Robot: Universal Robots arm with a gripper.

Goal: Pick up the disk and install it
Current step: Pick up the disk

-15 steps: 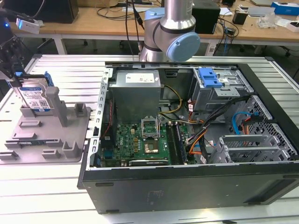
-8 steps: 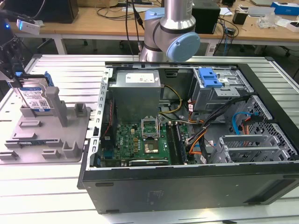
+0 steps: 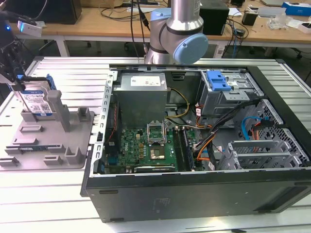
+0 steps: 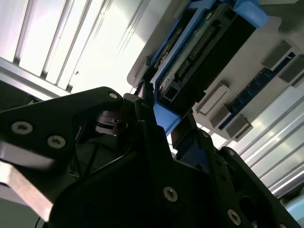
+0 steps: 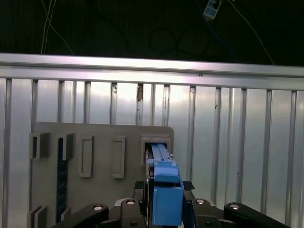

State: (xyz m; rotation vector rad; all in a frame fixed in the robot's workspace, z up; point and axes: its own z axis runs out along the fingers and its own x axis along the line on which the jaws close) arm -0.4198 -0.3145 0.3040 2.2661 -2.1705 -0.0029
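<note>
Snugly, disk [image 3: 38, 101] (upright) within claw [image 5: 166, 192].

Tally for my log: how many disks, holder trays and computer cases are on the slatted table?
disk: 1, standing in the tray
grey holder tray: 1
open computer case: 1
Total: 3

Lower edge of disk [image 3: 35, 101] behind holder [image 3: 58, 141]

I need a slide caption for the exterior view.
Tool at blue-framed silver disk, upright in grey plastic tray.
</note>
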